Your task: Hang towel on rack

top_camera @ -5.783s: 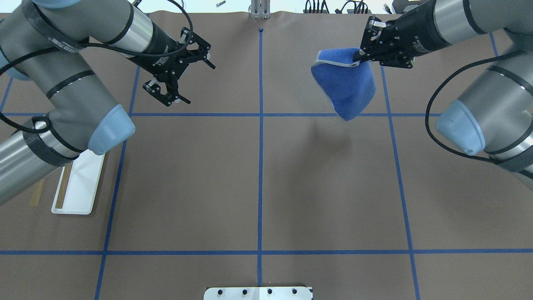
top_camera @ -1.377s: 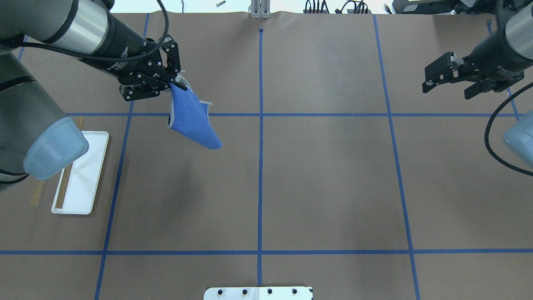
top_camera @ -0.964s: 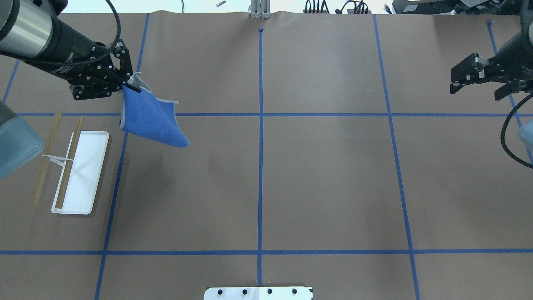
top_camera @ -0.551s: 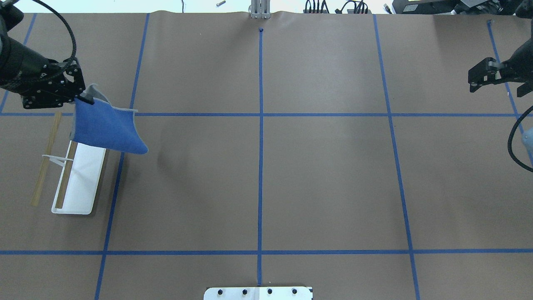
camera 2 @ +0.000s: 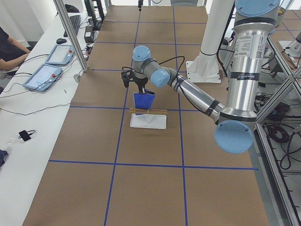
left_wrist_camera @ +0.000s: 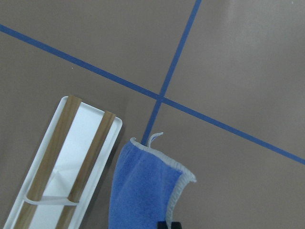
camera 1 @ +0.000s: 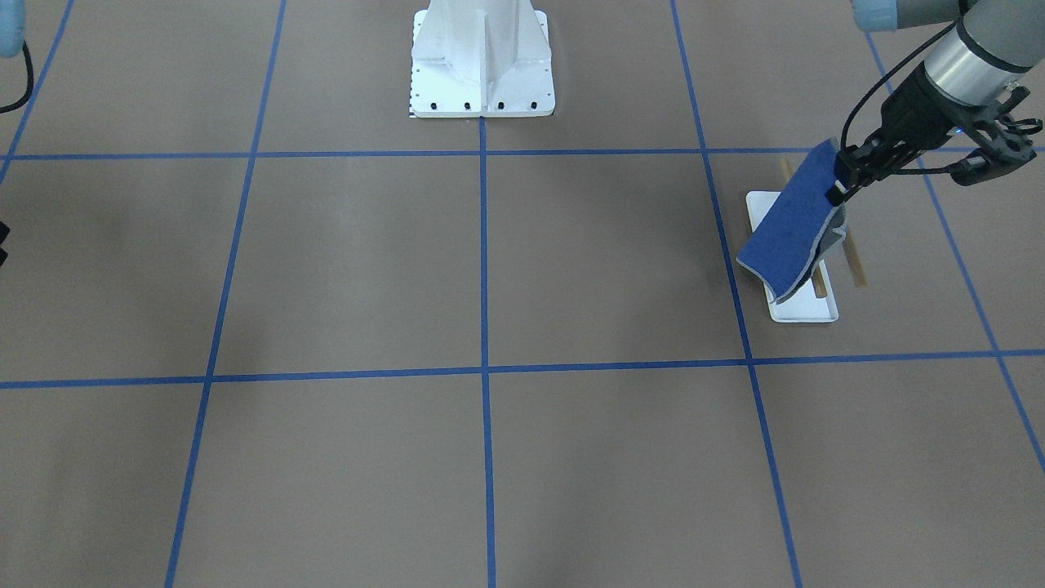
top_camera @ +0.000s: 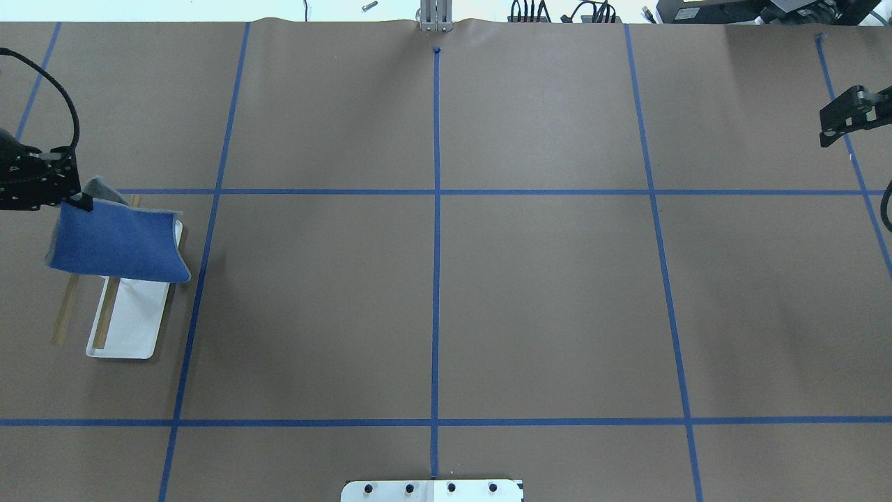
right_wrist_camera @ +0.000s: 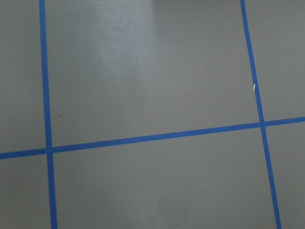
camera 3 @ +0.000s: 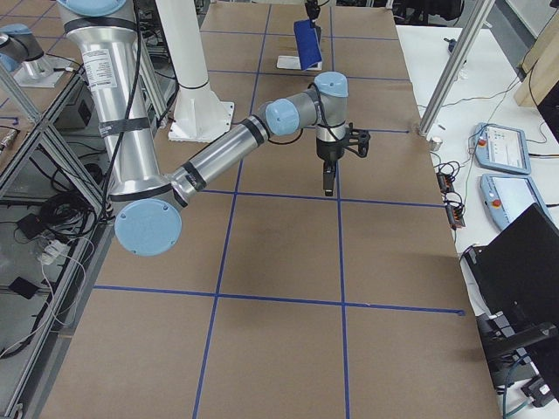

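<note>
The towel (top_camera: 115, 240), at the frame's left edge, has swept leftward and now hangs over the rack (top_camera: 129, 324), one corner pinched in the left claw (top_camera: 82, 201); lowering seems next. Right claw (top_camera: 847, 117), upper right edge: spread wide open

So the whole table under the left gripper (camera 1: 838, 193) jaws and the right gripper (camera 3: 327, 185) jaws is covered in brown paper (top_camera: 543, 293), split into big squares by blue tape lines (top_camera: 436, 279). The lighting is soft and even, with a pale glare patch on the paper between the two sets of jaws. Past the left jaws, off the table's edge, there's a long white desk (camera 2: 28, 141) with two touchscreen pendants (camera 2: 59, 54), a keyboard (camera 2: 75, 23) and a slanted aluminium post (camera 2: 70, 33). Beyond the right jaws sits a black screen (camera 3: 533, 262). A tangle of cables (top_camera: 557, 12) lines the far edge.
</note>
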